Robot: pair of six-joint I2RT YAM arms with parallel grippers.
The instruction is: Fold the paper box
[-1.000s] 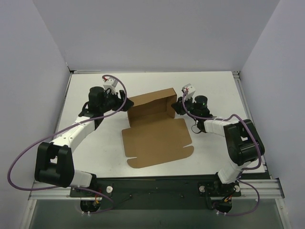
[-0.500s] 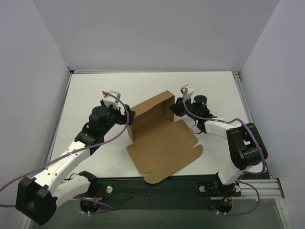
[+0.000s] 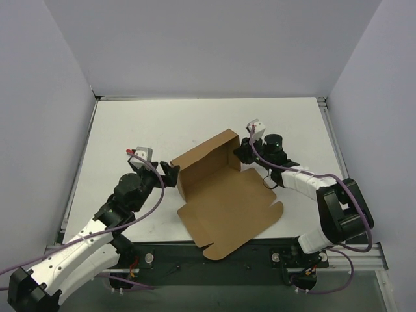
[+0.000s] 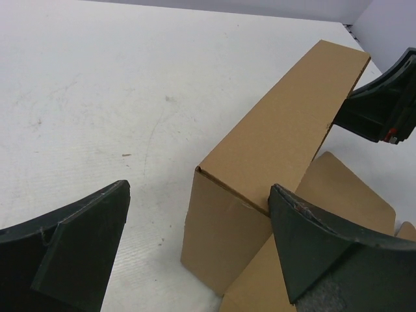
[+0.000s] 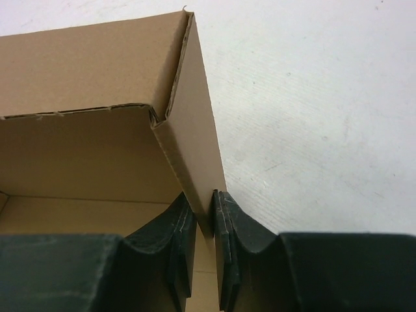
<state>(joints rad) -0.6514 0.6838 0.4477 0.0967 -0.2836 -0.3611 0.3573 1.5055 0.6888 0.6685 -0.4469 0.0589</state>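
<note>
From above, the paper box (image 3: pixel 224 195) lies mid-table (image 3: pixel 130 123), with its raised walls toward 12 o'clock and its flat lid panel spreading toward 6, the whole sheet skewed. The left gripper (image 3: pixel 170 174) sits at the box's 9 o'clock corner and the right gripper (image 3: pixel 240 153) at its 2 o'clock corner. In the left wrist view the jaws stand fully apart and hold nothing. The box's upright corner lies between and beyond them, probably untouched, though the angle leaves that unsure. In the right wrist view the fingers (image 5: pixel 179 227) are pinched nearly closed on the edge of the short side wall. If the right arm pulls while the left gives no support, that lone pinch could crease the wall or let it slip free. If the left jaws close off-centre, they could shove the box round.
</note>
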